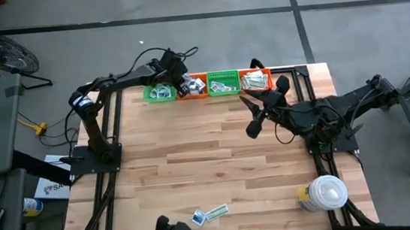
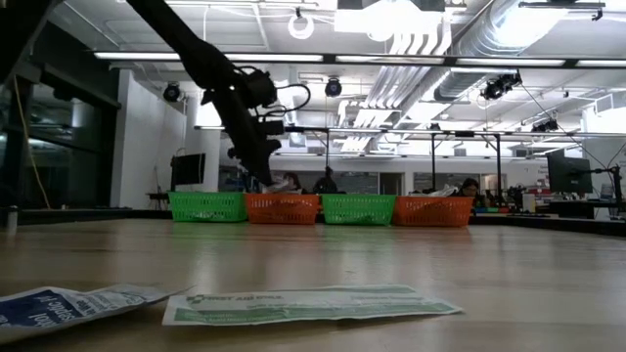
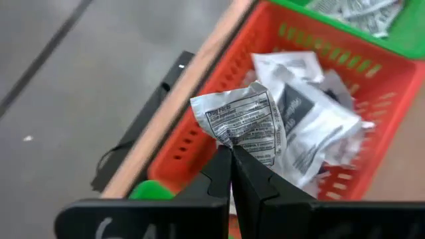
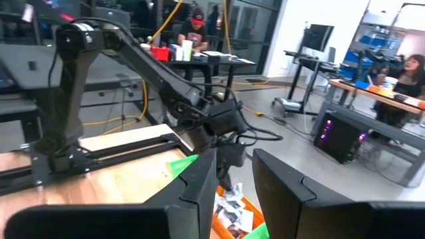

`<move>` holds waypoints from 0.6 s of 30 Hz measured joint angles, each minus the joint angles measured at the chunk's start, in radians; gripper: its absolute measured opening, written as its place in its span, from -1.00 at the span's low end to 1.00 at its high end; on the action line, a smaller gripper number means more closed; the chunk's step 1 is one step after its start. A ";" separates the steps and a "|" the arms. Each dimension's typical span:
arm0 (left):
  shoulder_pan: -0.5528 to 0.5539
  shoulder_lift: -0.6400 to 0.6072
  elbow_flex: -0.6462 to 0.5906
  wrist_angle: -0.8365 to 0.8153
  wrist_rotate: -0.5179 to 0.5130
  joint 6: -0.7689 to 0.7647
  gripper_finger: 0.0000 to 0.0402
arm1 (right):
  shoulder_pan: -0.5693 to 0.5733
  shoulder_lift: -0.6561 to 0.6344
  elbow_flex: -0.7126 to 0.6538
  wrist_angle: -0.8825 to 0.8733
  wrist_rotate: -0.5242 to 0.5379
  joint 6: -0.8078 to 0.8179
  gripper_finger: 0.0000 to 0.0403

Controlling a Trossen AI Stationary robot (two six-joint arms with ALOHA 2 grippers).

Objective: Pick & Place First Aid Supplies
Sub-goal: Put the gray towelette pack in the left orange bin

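While the right gripper (image 1: 247,101) is idling part-open, the left gripper (image 3: 230,154) is pinching a crumpled white packet (image 3: 240,123) directly above the table's far-edge orange basket (image 3: 199,143) (release straight down).

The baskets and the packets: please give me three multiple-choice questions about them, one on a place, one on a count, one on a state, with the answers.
1. Where is the left tool?
A. over the orange basket next to the leftmost green basket
B. beside the white lidded container
C. at the near table edge

2. How many baskets stand in the row?
A. two
B. four
C. six

3. What is the left tool's state?
A. wide open
B. shut on a white packet
C. shut on nothing

Answers: 1 A, the high view shows it above that basket. 2 B, green, orange, green, orange. 3 B, the left wrist view shows the crumpled packet pinched between its fingers.
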 joint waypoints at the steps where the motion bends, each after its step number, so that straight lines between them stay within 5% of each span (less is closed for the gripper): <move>1: 0.000 0.009 0.000 0.001 0.007 0.000 -1.00 | 0.000 0.000 0.000 -0.001 0.008 0.005 -0.53; 18: 0.000 0.067 0.051 -0.025 0.066 0.019 -1.00 | 0.000 0.000 0.000 -0.014 0.026 0.029 -0.53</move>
